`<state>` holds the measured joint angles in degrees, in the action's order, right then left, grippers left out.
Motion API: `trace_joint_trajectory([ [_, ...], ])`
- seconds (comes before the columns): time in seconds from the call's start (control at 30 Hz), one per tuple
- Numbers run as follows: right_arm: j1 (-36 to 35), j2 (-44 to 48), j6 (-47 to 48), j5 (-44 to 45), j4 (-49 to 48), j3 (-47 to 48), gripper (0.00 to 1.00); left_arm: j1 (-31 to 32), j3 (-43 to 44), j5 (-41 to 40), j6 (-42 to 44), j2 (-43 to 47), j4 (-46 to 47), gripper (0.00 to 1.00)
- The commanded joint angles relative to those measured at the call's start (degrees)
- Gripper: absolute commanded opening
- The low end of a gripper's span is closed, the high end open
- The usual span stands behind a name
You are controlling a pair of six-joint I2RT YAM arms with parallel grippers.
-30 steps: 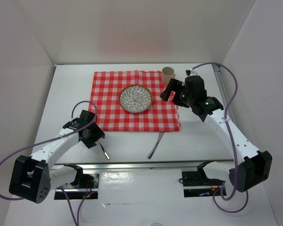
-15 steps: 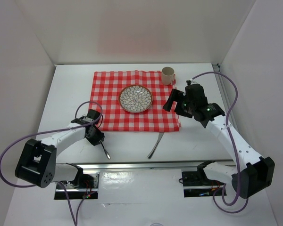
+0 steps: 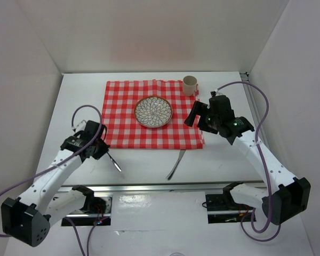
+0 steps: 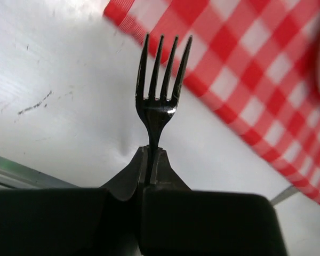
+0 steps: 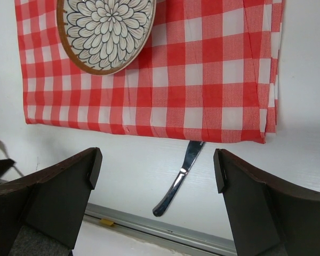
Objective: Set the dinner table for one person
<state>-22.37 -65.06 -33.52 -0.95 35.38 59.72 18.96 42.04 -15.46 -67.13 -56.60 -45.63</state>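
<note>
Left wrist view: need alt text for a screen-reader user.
The left gripper is shut on a fork just below its head, with the tines pointing away over the white tabletop. The edge of a red-and-white checked cloth runs diagonally across the upper right.

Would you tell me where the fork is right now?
In the top view the fork sits left, clamped in the left tool, just off the near-left corner of the checked cloth.

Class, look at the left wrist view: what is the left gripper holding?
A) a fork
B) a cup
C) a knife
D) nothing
A: the left gripper is shut on the handle of a fork, whose four tines point toward the checked cloth.
</note>
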Motion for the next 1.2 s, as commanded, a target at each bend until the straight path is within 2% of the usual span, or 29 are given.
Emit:
trace_joint_trajectory([
  [0.0,-0.48,0.37,0.47,0.69,-0.39,1.36,0.99,0.20,7.16,-4.39,7.54,0.36,-3.76,0.00],
  [0.1,-0.48,-0.16,0.99,0.69,-0.39,1.36,0.99,0.20,12.96,-5.10,12.98,-5.61,-3.77,0.00],
  [0.17,-0.48,-0.16,1.00,0.69,-0.39,1.36,0.99,0.20,17.08,-5.10,18.76,-9.30,-0.44,0.00],
  [0.27,-0.48,-0.16,1.00,1.21,0.75,1.98,0.99,0.20,22.89,-5.10,25.80,-19.22,3.42,0.00],
  [0.4,-0.48,1.16,1.00,0.69,3.11,1.98,0.99,0.20,36.51,-5.73,39.24,-33.90,5.36,0.00],
  [0.6,-0.48,3.89,-1.63,0.07,7.52,-0.48,0.99,0.20,55.65,-5.10,48.93,-55.77,0.37,0.00],
  [0.73,-1.00,5.47,-2.96,-0.54,8.75,-4.61,0.97,0.20,63.05,-3.10,52.61,-64.31,-0.16,0.00],
  [0.8,-1.01,5.47,-3.84,-0.54,10.23,-5.67,0.96,-0.42,66.57,-4.57,51.50,-67.40,-2.79,0.00],
  [0.83,-1.53,5.47,-4.36,0.15,10.24,-6.45,0.96,-1.20,68.42,-2.31,51.49,-68.46,-2.80,0.00],
  [0.9,-1.54,5.47,-4.98,0.95,10.77,-7.25,0.96,-2.96,68.96,1.29,50.88,-69.88,-2.80,0.00],
  [1.17,-1.54,3.01,-5.59,1.57,10.77,-8.40,0.99,-4.11,72.39,3.33,48.50,-75.76,-3.24,0.00],
])
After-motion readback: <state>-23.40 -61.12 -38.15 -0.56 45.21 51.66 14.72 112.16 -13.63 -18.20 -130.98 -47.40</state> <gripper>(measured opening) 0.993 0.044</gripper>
